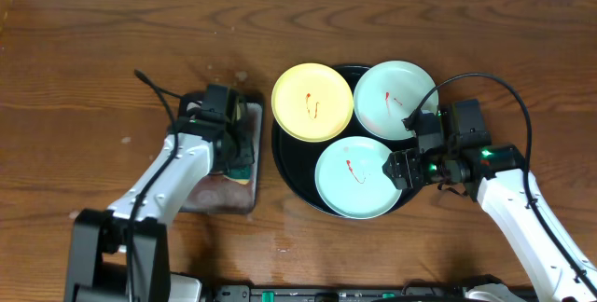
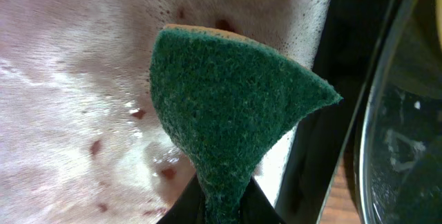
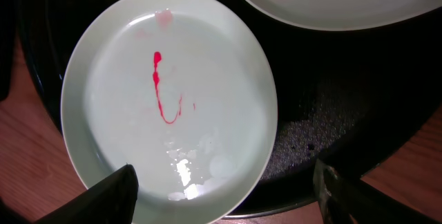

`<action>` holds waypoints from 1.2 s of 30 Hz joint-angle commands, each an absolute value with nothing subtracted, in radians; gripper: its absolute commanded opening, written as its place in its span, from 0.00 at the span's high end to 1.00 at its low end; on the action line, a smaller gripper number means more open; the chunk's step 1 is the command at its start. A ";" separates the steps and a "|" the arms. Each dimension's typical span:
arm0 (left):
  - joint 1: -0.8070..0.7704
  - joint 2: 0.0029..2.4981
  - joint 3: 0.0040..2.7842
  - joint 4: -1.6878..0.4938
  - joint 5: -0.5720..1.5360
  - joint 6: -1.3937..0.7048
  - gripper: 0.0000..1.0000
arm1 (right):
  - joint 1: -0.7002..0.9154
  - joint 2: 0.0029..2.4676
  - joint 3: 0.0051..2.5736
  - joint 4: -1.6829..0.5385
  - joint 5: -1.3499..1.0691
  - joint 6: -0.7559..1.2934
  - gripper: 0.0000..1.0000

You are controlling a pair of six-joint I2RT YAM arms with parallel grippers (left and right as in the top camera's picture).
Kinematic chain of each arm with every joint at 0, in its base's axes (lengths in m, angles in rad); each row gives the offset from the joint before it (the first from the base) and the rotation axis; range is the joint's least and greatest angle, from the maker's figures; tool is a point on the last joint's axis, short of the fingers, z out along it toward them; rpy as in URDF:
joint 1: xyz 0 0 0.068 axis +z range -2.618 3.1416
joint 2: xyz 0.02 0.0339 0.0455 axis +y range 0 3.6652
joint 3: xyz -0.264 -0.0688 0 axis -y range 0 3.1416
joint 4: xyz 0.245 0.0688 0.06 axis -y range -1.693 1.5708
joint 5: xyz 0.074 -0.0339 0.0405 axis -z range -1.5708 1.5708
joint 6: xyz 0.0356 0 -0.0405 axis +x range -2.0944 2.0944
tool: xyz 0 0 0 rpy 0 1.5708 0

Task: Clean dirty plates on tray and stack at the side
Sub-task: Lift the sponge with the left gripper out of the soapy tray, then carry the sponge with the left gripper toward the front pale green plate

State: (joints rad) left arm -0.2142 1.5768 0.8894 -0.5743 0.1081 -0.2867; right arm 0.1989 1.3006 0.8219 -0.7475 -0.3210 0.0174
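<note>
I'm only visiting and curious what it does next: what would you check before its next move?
1. Left hand gripping the green sponge: ok.
2. Right hand open, above the near mint plate: ok.
3. That plate clean: not ok, a red smear shows.
4. Yellow plate and far mint plate on the black tray: ok.
5. Sponge wet enough: cannot tell.
</note>
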 commanded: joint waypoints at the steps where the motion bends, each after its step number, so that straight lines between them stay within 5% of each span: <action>1: -0.239 1.610 0.883 -0.557 0.085 -0.320 0.93 | 0.217 1.300 0.841 -0.749 -0.318 0.006 0.21; 36: -0.297 1.451 0.943 -0.434 0.115 -0.304 0.93 | 0.217 1.300 0.841 -0.753 -0.318 0.006 0.21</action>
State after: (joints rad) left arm -0.3019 1.4689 0.9062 -0.4442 0.1062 -0.3168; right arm 0.1989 1.3006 0.8219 -0.7513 -0.3206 0.0174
